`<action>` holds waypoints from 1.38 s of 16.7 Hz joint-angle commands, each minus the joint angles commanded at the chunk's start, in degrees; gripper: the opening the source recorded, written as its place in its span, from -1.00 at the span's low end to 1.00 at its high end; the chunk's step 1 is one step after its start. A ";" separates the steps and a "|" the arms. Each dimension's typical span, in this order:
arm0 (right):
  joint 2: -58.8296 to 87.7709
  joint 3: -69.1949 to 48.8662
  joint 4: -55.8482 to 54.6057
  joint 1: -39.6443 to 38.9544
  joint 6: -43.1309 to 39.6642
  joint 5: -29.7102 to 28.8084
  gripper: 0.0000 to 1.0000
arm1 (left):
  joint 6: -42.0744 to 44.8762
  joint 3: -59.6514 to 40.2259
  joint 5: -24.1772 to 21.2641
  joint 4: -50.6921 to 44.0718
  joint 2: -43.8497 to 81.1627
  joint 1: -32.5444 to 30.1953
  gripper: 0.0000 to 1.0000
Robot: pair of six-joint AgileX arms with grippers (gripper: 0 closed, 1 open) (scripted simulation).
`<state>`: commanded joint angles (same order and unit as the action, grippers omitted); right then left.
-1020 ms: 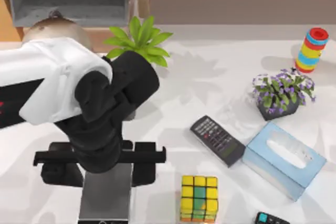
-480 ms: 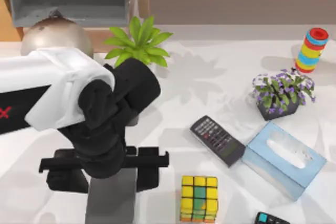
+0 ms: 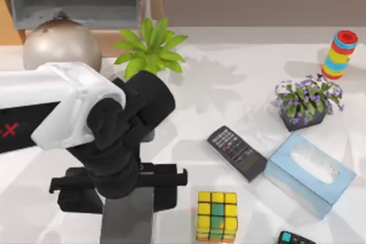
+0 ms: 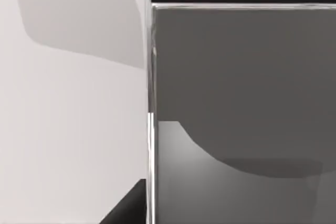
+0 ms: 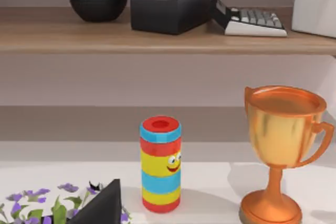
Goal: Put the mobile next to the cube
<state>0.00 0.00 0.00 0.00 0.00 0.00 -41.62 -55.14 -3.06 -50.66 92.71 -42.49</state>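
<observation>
My left gripper (image 3: pixel 127 201) is shut on the mobile (image 3: pixel 128 224), a flat grey slab held between the two black fingers (image 3: pixel 167 195) near the table's front edge. The left wrist view shows its glossy grey face (image 4: pixel 241 103) close up, with a dark band and a round button at one end. The cube (image 3: pixel 217 216), mostly yellow with green and teal squares, stands on the table to the right of the mobile, with a gap between them. My right arm is parked off to the right; a dark part of its gripper (image 5: pixel 105 205) shows at the edge of the right wrist view.
A black keypad remote (image 3: pixel 237 152) and a pale blue tissue box (image 3: pixel 309 174) lie right of the cube. A small black gadget (image 3: pixel 294 238) sits at the front right. A flower pot (image 3: pixel 306 107), striped toy (image 3: pixel 339 54), green plant (image 3: pixel 151 47) and metal sphere (image 3: pixel 60 41) stand farther back.
My left gripper has carried the mobile to the right, toward the cube. The cube and the other objects have stayed put.
</observation>
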 joint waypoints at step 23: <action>0.00 0.00 0.00 0.00 0.00 0.00 1.00 | 0.71 3.83 3.39 4.97 2.59 0.22 0.51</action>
<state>0.00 0.00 0.00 0.00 0.00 0.00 -40.91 -51.31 0.33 -45.69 95.30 -42.26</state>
